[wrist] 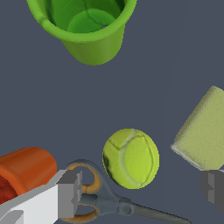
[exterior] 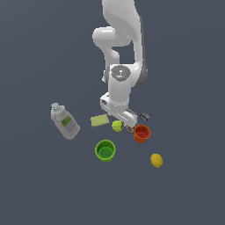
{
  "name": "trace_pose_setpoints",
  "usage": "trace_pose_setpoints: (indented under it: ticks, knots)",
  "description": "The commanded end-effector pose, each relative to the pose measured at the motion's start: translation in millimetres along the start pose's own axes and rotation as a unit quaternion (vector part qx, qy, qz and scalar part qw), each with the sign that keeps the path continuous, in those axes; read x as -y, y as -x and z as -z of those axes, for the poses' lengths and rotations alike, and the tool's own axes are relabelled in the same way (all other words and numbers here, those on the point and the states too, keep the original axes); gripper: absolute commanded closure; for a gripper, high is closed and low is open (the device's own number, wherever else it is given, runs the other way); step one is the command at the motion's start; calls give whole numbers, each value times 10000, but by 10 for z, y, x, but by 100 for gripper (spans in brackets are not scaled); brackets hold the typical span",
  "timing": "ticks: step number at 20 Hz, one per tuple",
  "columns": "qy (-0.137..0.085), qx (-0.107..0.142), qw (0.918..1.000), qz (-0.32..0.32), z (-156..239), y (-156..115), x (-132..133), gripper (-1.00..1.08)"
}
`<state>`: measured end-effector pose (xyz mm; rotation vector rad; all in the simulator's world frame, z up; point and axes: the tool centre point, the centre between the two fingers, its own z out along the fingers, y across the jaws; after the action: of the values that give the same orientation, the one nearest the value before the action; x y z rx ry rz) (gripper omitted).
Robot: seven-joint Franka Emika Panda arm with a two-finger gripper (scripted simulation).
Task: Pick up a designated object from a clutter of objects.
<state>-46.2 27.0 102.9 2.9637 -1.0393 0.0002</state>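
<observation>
- Down low over the tabletop [exterior: 35, 176], hovering right above the tennis ball [wrist: 131, 158].
- End effector [wrist: 142, 192] spread wide, gripping nothing, one finger [wrist: 65, 194] near the orange-red cup [wrist: 26, 168] and the other finger [wrist: 213, 186] near the sponge [wrist: 202, 129].
- Ball resting on the tabletop between the two fingers, touched by neither.
- Scissors [wrist: 100, 199] lying just beside the ball, orange handles close to it.
- Green cup [wrist: 85, 30] standing upright, a bit away from the ball.
- Seen from the exterior view: ball [exterior: 117, 126] between the sponge [exterior: 99, 120] and the orange-red cup [exterior: 142, 133], green cup [exterior: 105, 150] below it.
- Grey bottle [exterior: 64, 121] lying far off on the exterior view's left.
- Lemon [exterior: 156, 160] well apart on the exterior view's right.
- Small blue clamp [exterior: 145, 116] just above the orange-red cup.
</observation>
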Motion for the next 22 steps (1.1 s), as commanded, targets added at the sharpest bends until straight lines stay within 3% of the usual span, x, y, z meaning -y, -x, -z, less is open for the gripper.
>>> trace_pose_setpoints:
  ticks: [1,12,22]
  knots:
    - [-4,0,9999,-123,-61,37,-9,-92]
    - [-2,4,9998,-212,-158,71,-20,-92]
    - [-4,2,9997,-227,-552,80,-26,-92]
